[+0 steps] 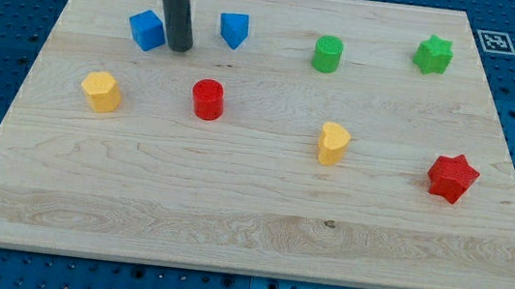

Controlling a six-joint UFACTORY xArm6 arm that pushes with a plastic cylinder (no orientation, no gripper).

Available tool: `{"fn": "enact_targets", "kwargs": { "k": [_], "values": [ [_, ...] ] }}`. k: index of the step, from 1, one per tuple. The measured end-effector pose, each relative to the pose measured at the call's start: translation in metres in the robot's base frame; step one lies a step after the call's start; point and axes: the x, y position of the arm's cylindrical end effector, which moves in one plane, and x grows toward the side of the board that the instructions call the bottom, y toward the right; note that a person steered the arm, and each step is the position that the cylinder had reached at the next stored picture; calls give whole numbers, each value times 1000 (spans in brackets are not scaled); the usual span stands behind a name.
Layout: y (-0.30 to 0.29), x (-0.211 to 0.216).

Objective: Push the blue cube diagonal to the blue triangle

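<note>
The blue cube (146, 30) sits near the view's top left of the wooden board (250, 212). The blue triangle (234, 30) lies to its right, slightly higher in the view. My tip (180, 48) stands between them, right beside the cube's right side and left of the triangle; I cannot tell if it touches the cube. The dark rod rises from there out of the view's top.
A yellow block (101, 91) and a red cylinder (208, 99) lie below the blue pair. A green cylinder (327, 53) and a green star (433, 55) sit at the top right. A yellow heart (333, 142) and a red star (452, 177) lie at the right.
</note>
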Motion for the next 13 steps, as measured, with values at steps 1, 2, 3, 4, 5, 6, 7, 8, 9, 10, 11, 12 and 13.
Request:
{"fn": "enact_targets", "kwargs": {
  "k": [1,2,3,4,5,6,7,8,9,10,11,12,13],
  "values": [
    [-29,-1],
    [-60,-40],
    [-64,-68],
    [-49,-40],
    [-69,-34],
    [-101,-38],
    [-103,-76],
    [-99,-102],
    [-85,-75],
    [-53,-34],
    [-15,1],
    [47,2],
    [97,-40]
  ]
}}
